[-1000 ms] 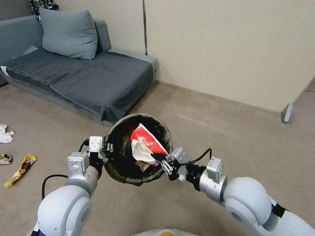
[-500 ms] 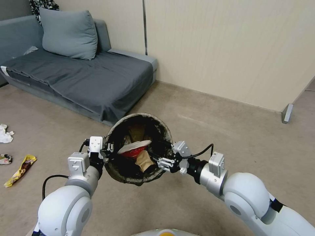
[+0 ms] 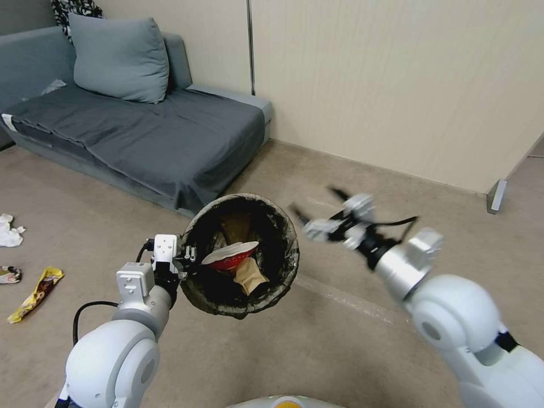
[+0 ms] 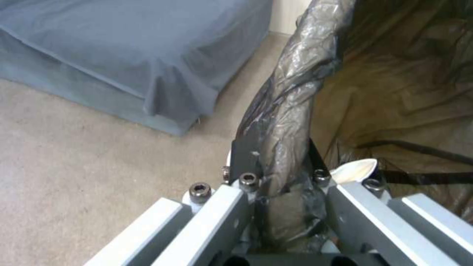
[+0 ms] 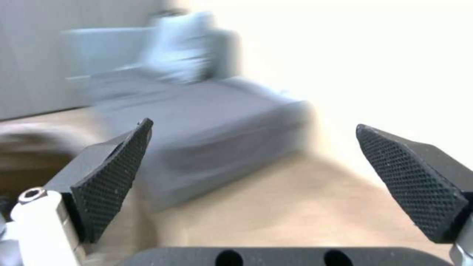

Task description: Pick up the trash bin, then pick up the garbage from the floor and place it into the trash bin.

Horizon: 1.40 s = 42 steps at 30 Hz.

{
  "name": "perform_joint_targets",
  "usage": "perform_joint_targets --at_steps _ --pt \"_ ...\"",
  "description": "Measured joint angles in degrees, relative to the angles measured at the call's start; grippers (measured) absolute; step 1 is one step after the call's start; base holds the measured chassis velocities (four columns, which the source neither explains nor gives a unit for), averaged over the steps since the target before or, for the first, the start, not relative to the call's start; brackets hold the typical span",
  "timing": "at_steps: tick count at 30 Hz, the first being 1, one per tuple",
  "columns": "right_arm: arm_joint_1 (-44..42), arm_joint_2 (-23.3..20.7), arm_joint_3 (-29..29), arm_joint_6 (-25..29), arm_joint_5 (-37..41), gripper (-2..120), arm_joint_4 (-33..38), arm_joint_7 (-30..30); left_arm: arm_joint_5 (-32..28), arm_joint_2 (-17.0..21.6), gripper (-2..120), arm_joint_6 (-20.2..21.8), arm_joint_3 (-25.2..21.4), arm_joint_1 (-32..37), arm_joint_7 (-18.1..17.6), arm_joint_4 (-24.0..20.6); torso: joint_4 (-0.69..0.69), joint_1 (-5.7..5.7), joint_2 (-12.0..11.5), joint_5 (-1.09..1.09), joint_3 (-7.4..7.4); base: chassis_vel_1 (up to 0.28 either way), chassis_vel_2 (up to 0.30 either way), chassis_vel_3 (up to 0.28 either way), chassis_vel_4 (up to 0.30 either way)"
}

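Left gripper (image 3: 182,262) clamps the trash bin (image 3: 283,266) holding a red carton (image 3: 235,262); right gripper (image 3: 320,211) spread wide, empty

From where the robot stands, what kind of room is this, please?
Probably a living room: a grey fabric sofa with a large grey cushion stands against a plain beige wall, and beige short carpet covers the floor, with a yellow snack wrapper lying on it.

I count one trash bin (image 3: 243,258). Inside: one red-and-white carton (image 3: 231,260), one tan paper bag (image 3: 249,277). On floor (image 3: 351,340): one crumpled tissue (image 3: 8,231), one yellow wrapper (image 3: 35,294), one colourful wrapper (image 3: 8,275). One sofa (image 3: 141,130), one cushion (image 3: 119,56). Two grippers: left gripper (image 4: 276,184), right gripper (image 3: 317,212).
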Motion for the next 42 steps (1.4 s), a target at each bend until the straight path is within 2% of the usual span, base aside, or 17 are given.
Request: perform_joint_targets --at_steps 1,4,8,11,12,14,24,34,42 --pt "0.0 0.0 0.0 0.0 0.0 100 0.0 0.0 0.0 0.0 0 0.0 0.0 0.0 0.0 0.0 0.00 0.00 0.0 0.00 0.00 0.000 0.000 0.000 0.000" --pt "-2.8 3.0 7.9 6.7 -13.5 100 -4.3 0.7 -0.2 0.4 0 -1.2 -0.8 0.0 0.2 0.8 0.00 0.00 0.0 0.00 0.00 0.000 0.000 0.000 0.000" --pt "-4.3 5.1 10.7 8.0 -15.4 100 -5.2 1.8 -0.1 0.5 0 -1.8 -0.9 0.3 0.3 0.8 0.01 0.00 0.0 0.00 0.00 0.000 0.000 0.000 0.000" --pt "-7.9 11.7 14.4 9.9 -17.3 100 -5.4 4.4 0.9 0.0 0 -2.5 -0.8 0.7 0.2 0.8 0.00 0.00 0.0 0.01 0.00 0.000 0.000 0.000 0.000" --pt "-7.9 11.7 14.4 9.9 -17.3 100 -5.4 4.4 0.9 0.0 0 -2.5 -0.8 0.7 0.2 0.8 0.00 0.00 0.0 0.01 0.00 0.000 0.000 0.000 0.000" --pt "-9.5 14.8 16.2 11.8 -19.4 100 -5.6 4.6 0.9 0.0 0 -2.7 -0.8 0.9 -0.2 0.7 0.00 0.00 0.0 -0.01 0.00 0.000 0.000 0.000 0.000" --pt "-11.8 18.8 17.4 14.3 -22.0 100 -4.8 4.6 2.1 -0.4 0 -3.7 -0.8 2.4 -0.8 -0.3 0.01 0.00 0.0 -0.01 0.00 0.000 0.000 0.000 0.000" --pt "-11.3 20.1 16.3 14.4 -22.5 100 -5.3 4.9 2.6 -1.6 0 -3.8 -1.1 3.3 -1.0 -1.3 0.01 0.00 0.0 0.00 0.00 0.000 0.000 0.000 0.000" --pt "-11.1 20.0 16.3 14.7 -22.5 100 -6.1 5.0 2.0 -0.1 0 -3.8 -2.5 2.9 -0.5 -1.0 0.01 0.00 0.0 0.00 0.00 0.000 0.000 0.000 0.000"
